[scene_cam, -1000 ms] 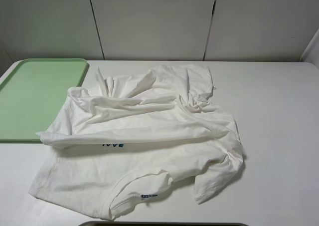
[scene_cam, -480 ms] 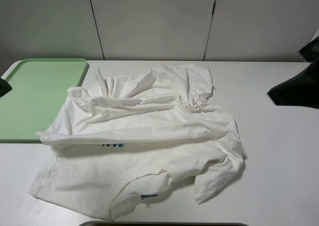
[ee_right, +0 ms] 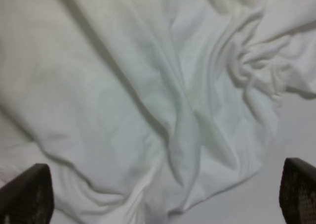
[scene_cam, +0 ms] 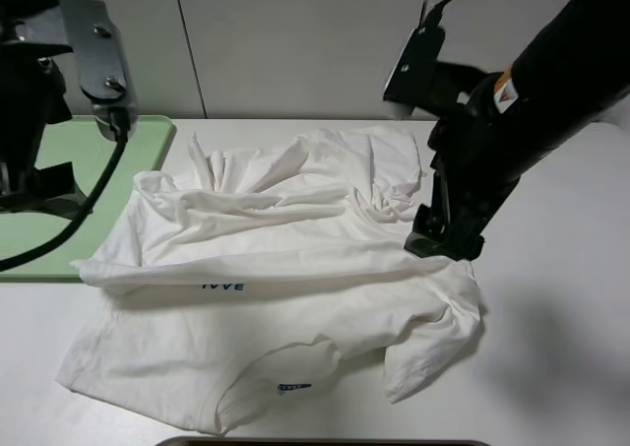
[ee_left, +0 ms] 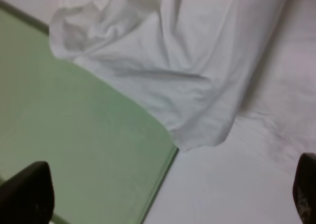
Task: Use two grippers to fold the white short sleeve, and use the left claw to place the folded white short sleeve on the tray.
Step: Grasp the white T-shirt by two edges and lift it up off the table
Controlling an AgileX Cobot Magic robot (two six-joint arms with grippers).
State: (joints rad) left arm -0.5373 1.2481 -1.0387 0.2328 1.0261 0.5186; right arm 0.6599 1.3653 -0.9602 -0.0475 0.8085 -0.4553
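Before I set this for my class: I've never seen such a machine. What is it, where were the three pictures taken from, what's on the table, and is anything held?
It is a robot with two arms, each ending in a two-fingered gripper. One picture comes from a camera mounted high; the other two from cameras on the wrists. On the white table lies a crumpled white T-shirt, one corner over a pale green tray. The left gripper hangs near that corner, the right gripper above the shirt's right side. Both are open and hold nothing.
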